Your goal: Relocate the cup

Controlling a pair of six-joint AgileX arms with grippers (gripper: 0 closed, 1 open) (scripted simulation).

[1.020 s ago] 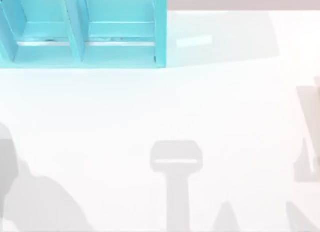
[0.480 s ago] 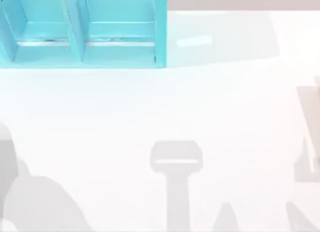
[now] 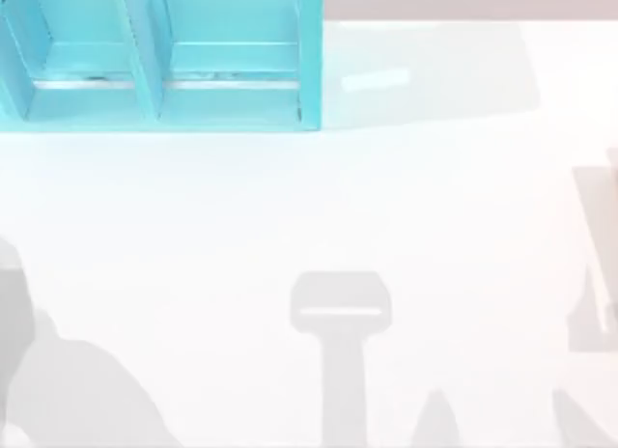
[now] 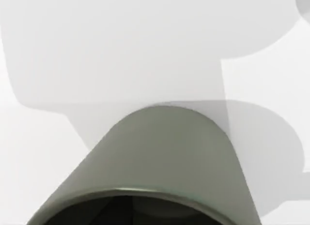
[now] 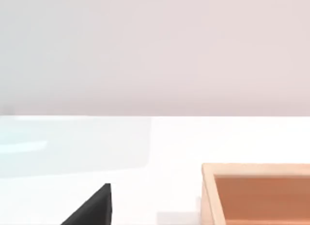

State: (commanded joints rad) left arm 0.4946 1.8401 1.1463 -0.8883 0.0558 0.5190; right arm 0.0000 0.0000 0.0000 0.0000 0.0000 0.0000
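- A turquoise shelf unit (image 3: 159,57) with open compartments stands at the far left of the white table (image 3: 319,207), seen from the top view; a pale reflection lies on the table just to its right.
- Grey shadows fall on the table nearer than the shelf unit: a broad one at the left edge, a T-shaped one in the middle, more at the right edge.
- In the left wrist view the olive-green cup (image 4: 164,157) stands upright on the table very near the lens (its dark inside shows at the rim), with soft shadows behind it. How the left claw stands, I cannot tell.
- In the right wrist view a black wedge (image 5: 92,208) shows low down, and an open wooden box (image 5: 256,193) with an orange-brown inside rests on the table beside it. The right claw's state cannot be told either.
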